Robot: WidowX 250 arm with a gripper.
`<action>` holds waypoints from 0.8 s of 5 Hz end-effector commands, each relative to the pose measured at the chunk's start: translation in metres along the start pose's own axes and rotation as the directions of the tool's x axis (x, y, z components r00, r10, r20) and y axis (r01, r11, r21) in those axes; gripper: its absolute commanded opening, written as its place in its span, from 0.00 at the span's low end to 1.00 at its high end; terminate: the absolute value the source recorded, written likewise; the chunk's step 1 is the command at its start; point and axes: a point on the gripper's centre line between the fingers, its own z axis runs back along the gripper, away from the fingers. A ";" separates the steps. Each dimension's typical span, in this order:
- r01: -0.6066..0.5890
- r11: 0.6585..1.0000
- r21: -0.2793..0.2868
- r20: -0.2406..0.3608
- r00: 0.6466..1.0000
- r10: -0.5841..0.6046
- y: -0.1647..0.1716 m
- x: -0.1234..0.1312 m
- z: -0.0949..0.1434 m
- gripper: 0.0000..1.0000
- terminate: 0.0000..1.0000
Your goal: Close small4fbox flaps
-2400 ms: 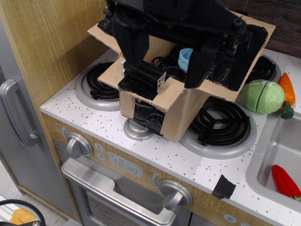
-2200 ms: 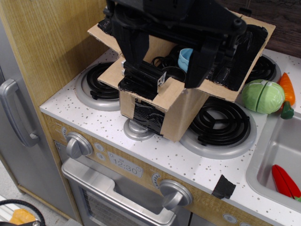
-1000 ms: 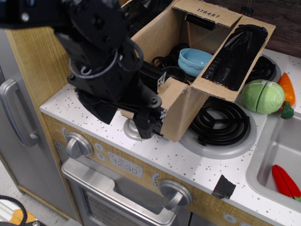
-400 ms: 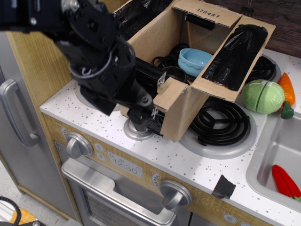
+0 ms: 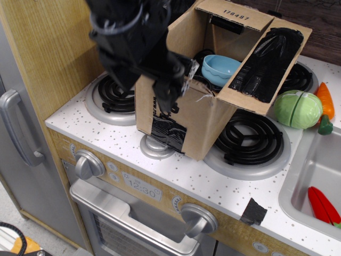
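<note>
A toy kitchen fills the view: a white speckled counter [image 5: 176, 176] with a wood-grain panel rising at the left, dark wood behind, and an oven front below with silver knobs [image 5: 89, 164] and a small clock display [image 5: 141, 188] reading 12:30. Three black coil burners [image 5: 253, 136] sit in silver rings on the counter. At the right a grey sink [image 5: 314, 165] is cut off by the frame edge and holds a red toy piece [image 5: 323, 205]. Beside the box lie a green toy cabbage [image 5: 297, 109] and an orange carrot [image 5: 325, 101]. A scrap of black tape [image 5: 253, 212] sticks to the counter's front edge.

The small4fbox [image 5: 184, 125] stands upright in the middle of the stove top, between the burners, with a black tape patch on its near side. Its flaps [image 5: 266, 64] are open: the right one, covered in black tape, slants outward, and the far one, printed 178487, stands up at the back. A blue bowl [image 5: 220, 68] shows inside among dark items too shadowed to identify.

The black tool [image 5: 170, 88] presses at the box's near-left top edge, covering the flap there. Its fingers merge into the dark arm, so I cannot tell whether they are apart or together. The arm's upper part runs out of frame.
</note>
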 end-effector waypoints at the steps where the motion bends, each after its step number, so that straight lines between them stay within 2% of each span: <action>1: 0.097 0.995 0.038 0.065 0.993 -0.100 0.000 0.043 0.019 1.00 0.00; 2: 0.141 0.990 0.016 0.092 0.986 -0.142 0.005 0.061 0.007 1.00 0.00; 3: 0.156 0.988 0.011 0.150 0.976 -0.156 0.001 0.069 -0.006 1.00 0.00; 4: 0.152 0.988 -0.034 0.174 0.974 -0.144 -0.002 0.073 -0.025 1.00 0.00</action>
